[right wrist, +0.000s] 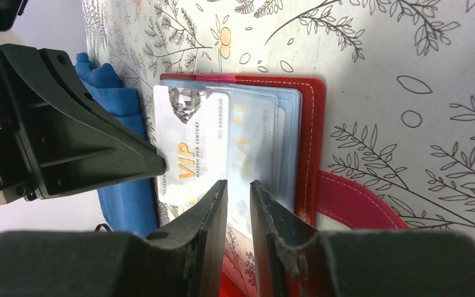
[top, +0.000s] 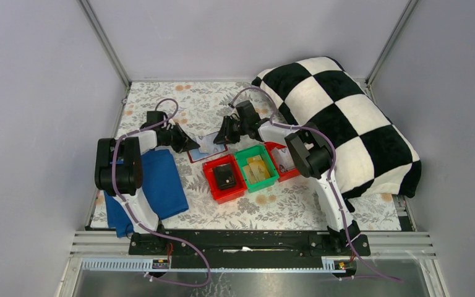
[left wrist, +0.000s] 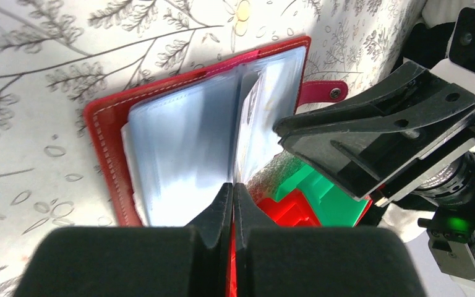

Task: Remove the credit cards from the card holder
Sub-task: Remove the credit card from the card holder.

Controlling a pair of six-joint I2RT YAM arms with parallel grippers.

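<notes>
Seen from above and from both wrists: a dark red card holder (right wrist: pixel 314 142) lies open and flat on a floral-patterned desk (right wrist: pixel 408 74), between the two arms, with its red strap tab (right wrist: pixel 352 201) pointing to the robot's right. A red bin (top: pixel 213 167) and a green bin (top: pixel 247 154) stand just on the near side of it. One pale credit card (right wrist: pixel 188 142), printed "VIP", juts out of the clear plastic sleeves (right wrist: pixel 266 124) on the left. The left pincer (left wrist: pixel 233 189) is closed, and its tips appear to nip that card's free edge. The right pincer (right wrist: pixel 238 185) has its jaws a narrow gap apart with the tips down on the sleeves. It is not possible to tell whether they pinch a sleeve or only press. The card looks light, thin, stiff and glossy, so it is likely to slip unless gripped flat across its exposed long edge. Pulled straight along the sleeve, it should slide out. The sleeves look soft and floppy and the holder light, so it would probably drag along unless held down on its cover or spine.
</notes>
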